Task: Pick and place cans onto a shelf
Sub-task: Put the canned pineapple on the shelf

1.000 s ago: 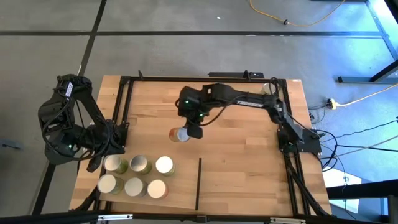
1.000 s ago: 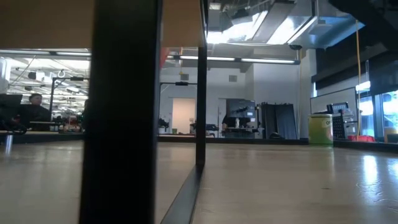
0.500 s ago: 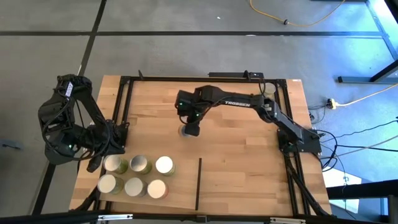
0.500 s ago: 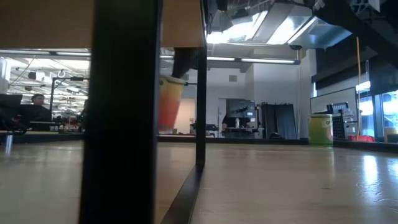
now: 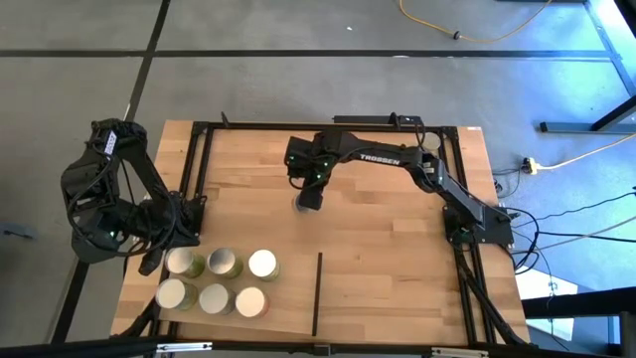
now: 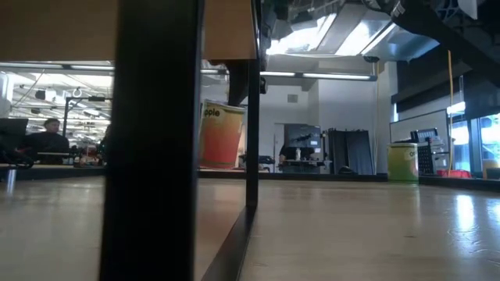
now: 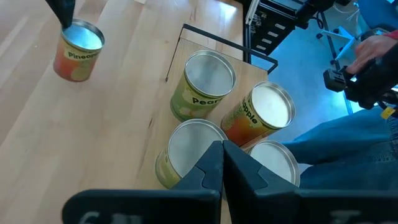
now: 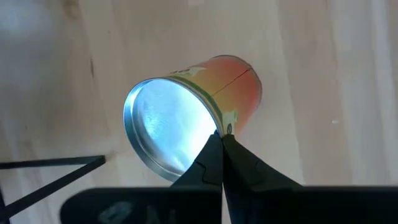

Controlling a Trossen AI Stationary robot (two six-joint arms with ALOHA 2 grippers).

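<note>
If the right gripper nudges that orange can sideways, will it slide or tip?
Neither: the orange can is in the air, and the shut right gripper holds it by its top rim. Once down on its side, its round wall would likely roll. The smooth wooden table might let it slide under a low push once it stands there.

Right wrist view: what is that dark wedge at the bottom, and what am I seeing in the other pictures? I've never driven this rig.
That wedge is the right tool, its two fingers shut on the rim of the orange can. The high view looks straight down: two dark arms at a wooden table, six more cans near the left arm. The low view looks level across the table. The left wrist view shows the left tool, shut and empty, above those cans.
</note>
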